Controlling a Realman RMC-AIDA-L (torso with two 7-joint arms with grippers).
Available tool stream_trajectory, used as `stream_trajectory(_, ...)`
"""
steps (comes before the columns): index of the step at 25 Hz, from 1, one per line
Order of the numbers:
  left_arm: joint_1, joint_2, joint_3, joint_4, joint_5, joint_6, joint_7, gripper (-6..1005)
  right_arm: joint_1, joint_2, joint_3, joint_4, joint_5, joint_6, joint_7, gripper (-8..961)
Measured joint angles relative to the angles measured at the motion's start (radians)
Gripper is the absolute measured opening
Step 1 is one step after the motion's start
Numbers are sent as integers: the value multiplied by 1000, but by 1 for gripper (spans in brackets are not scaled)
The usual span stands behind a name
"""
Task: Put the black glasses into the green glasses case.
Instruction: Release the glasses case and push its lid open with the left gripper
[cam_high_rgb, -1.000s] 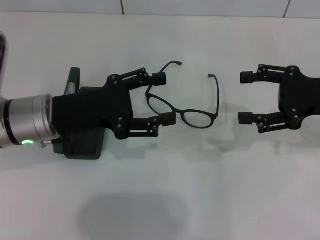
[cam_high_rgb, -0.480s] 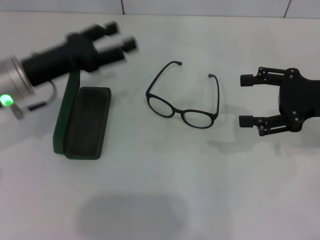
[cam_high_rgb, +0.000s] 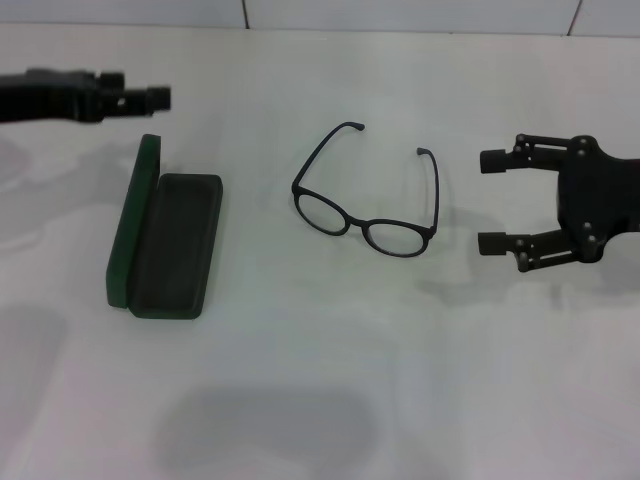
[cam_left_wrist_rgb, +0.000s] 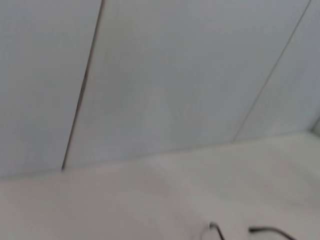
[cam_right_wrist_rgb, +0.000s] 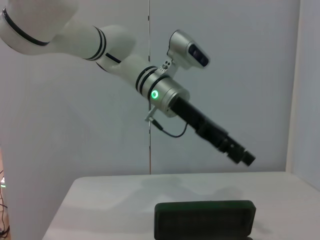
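Glasses (cam_high_rgb: 367, 200) just left of spread, empty right gripper (cam_high_rgb: 490, 200); left gripper (cam_high_rgb: 140, 98) raised beyond case (cam_high_rgb: 165, 242), jaws unclear

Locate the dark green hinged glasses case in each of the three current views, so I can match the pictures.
Head view: the dark green hinged hard glasses case lies open on the white table's left part, lid standing along its outer edge.
Left wrist view: not in it; only wall, table and thin black temple tips.
Right wrist view: seen side-on at bottom centre.
Shared landmark: the left gripper, raised beyond the case in the head view, hangs above it in the right wrist view.
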Motion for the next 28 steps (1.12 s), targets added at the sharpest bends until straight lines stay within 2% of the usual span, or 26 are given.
stream_trajectory(4,36,0,0,-8,46,7,-10,799,-7,4,0,-12,0,4,0,888)
stream_trajectory(9,50,-2,-1,-4,74,3,-9,788,-3,10,0,-13,0,4,1,888)
stream_trajectory(28,3,-7,-1,70,257,-89,-39,746,1,23,-3,-34,-17,8,0,887)
